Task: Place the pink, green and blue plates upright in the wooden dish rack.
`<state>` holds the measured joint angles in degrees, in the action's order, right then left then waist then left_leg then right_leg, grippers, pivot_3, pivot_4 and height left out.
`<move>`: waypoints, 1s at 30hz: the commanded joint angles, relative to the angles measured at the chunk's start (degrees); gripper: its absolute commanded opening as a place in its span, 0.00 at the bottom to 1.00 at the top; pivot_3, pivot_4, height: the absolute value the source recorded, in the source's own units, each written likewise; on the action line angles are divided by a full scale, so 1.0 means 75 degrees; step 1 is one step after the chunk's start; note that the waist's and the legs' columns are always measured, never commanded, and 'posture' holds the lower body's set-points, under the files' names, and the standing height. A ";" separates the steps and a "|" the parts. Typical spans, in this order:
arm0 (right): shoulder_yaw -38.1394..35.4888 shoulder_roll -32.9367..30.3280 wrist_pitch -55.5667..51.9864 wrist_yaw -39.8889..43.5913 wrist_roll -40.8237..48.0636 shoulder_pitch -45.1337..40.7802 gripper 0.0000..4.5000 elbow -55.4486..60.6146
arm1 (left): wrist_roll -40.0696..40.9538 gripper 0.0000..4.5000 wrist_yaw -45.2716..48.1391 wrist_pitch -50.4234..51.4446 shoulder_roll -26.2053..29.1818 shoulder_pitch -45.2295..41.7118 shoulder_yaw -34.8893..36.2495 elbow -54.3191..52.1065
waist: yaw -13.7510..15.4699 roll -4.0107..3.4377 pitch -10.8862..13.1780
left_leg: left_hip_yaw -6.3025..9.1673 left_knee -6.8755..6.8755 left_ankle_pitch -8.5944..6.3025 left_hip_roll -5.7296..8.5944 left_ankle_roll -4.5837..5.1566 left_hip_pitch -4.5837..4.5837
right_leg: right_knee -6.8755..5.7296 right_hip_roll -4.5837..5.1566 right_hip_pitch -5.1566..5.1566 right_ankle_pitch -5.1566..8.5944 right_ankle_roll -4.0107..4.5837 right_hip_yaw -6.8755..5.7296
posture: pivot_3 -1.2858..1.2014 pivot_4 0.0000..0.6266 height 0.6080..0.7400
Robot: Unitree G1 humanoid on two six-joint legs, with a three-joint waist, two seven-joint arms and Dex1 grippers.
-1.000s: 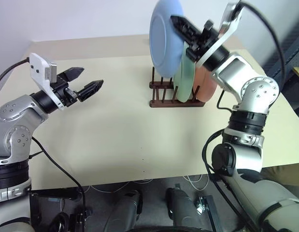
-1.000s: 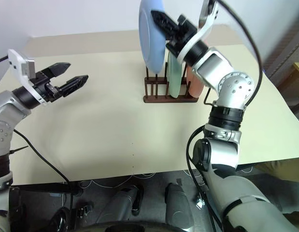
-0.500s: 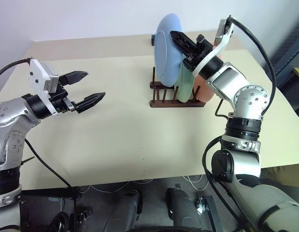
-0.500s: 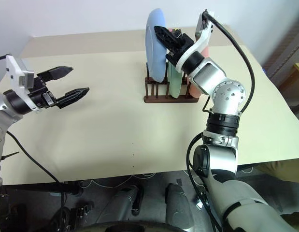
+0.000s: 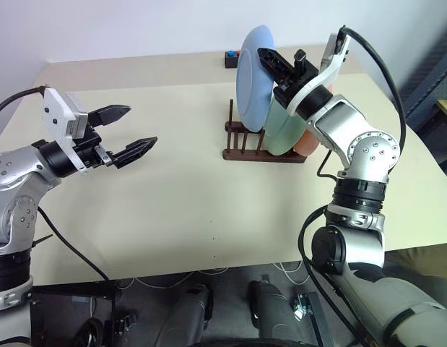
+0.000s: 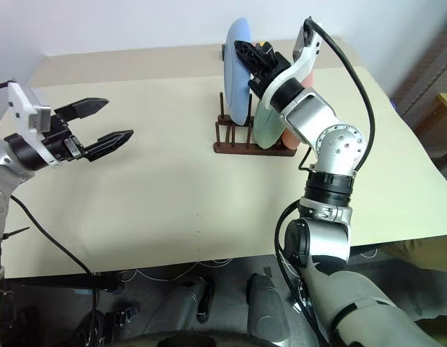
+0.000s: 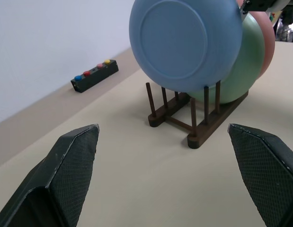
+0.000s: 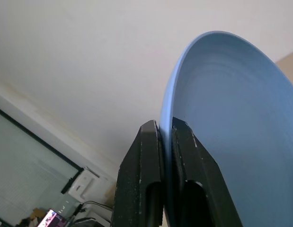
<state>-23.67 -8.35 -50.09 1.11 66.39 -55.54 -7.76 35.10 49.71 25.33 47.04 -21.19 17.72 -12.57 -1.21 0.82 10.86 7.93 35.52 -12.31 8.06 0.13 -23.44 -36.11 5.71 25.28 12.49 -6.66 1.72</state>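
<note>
My right gripper (image 5: pixel 268 59) is shut on the top rim of the light blue plate (image 5: pixel 253 79) and holds it upright over the left end of the wooden dish rack (image 5: pixel 261 150). The plate's lower edge is down among the peg tops. Behind it in the rack stands the green plate (image 5: pixel 284 134), leaning towards the pink plate (image 5: pixel 310 145) at the right end. In the right wrist view both fingers (image 8: pixel 148 165) pinch the blue rim (image 8: pixel 222 118). My left gripper (image 5: pixel 140 126) hovers open and empty over the table, well to the left of the rack, pointing at it (image 7: pixel 193 118).
A small black box with coloured buttons (image 7: pixel 94 75) lies near the table's far edge behind the rack. The cream table (image 5: pixel 180 202) spreads wide between the left gripper and the rack. A dark object stands past the table's right edge.
The right gripper has brought the blue plate down towards the rack's left end. The green plate now leans further towards the pink one. The left gripper has rolled slightly and stayed open.
</note>
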 commanded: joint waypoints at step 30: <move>-0.0027 0.0555 0.0505 -0.2469 0.1226 0.0098 0.00 0.0593 | -0.0106 0.99 -0.0208 -0.0112 -0.0137 -0.0099 0.0002 -0.0228 | -0.0001 -0.0004 0.0001 | 0.0000 -0.0003 0.0000 -0.0002 0.0000 0.0000 | 0.0000 -0.0004 0.0002 -0.0001 0.0002 0.0002 | 0.52 0.24 1.00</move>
<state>-25.41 -3.36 -45.88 -18.66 76.44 -54.81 -6.34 34.31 48.34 25.35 45.89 -21.19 16.97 -12.59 -1.22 0.79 10.87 7.93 35.50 -12.31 8.04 0.13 -23.44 -36.11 5.67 25.30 12.48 -6.65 1.74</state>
